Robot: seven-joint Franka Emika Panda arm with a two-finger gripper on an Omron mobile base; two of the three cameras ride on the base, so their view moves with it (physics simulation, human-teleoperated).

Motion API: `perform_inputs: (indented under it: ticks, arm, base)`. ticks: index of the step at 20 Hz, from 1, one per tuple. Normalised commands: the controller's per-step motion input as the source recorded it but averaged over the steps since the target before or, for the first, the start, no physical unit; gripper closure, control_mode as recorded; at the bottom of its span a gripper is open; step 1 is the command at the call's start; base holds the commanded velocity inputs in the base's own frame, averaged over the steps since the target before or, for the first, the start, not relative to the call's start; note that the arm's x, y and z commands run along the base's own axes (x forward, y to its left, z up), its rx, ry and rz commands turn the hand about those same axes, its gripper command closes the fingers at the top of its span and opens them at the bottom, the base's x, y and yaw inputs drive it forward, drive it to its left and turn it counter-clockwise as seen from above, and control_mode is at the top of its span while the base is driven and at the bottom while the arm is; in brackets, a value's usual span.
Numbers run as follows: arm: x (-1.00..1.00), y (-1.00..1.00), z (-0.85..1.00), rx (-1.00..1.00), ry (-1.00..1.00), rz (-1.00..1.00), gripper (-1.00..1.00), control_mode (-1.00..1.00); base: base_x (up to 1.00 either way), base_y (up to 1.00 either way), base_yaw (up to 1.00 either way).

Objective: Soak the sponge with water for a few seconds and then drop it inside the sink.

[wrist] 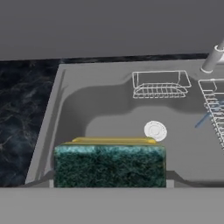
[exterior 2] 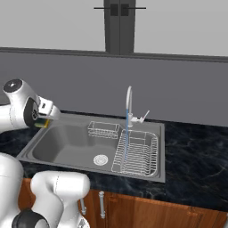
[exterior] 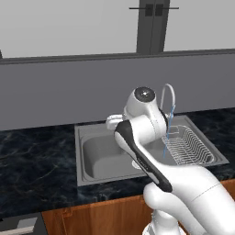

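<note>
hand view: sponge (wrist: 109, 165) crosswise, green scrub face toward camera, clamped in tool (wrist: 109, 183) above sink (wrist: 65, 100)

One sink (exterior 2: 58, 147) is sitting in the dark marble desk (exterior 2: 196, 156). One sponge (wrist: 109, 164) is showing, yellow with a green top, held up over the sink's left edge. One curved tap (exterior 2: 129, 100) is standing at the back edge of the sink, and one stream of water (exterior 2: 126, 138) is running from it. Two wire racks are lying in the sink: one small basket (exterior 2: 103, 129) by the back edge and one larger dish rack (exterior 2: 138, 156) along the right side. One round drain (exterior 2: 100, 160) is showing in the basin floor.
</note>
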Motion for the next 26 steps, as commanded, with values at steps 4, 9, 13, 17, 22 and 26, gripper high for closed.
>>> perform_inputs:
  ticks: [4,9,13,17,22,26]
  arm:
    - [0.0,0.0,0.0,0.0,0.0,-0.12,1.0,-1.0]
    - [-0.08,-0.09,0.0,0.0,0.0,-0.12,1.0,-1.0]
    - [-0.11,-0.29,0.0,0.0,0.0,-0.21,1.0,-1.0]
    - [-0.09,-0.35,0.0,0.0,0.0,-0.23,1.0,-1.0]
    - [-0.04,-0.36,0.0,0.0,0.0,-0.25,1.0,-1.0]
    - [-0.01,-0.25,0.0,0.0,-0.04,-0.24,1.0,-1.0]
  base:
    - [0.0,0.0,0.0]
    - [0.0,0.0,0.0]
    - [0.0,0.0,0.0]
    - [0.0,0.0,0.0]
    - [0.0,0.0,0.0]
    - [0.0,0.0,0.0]
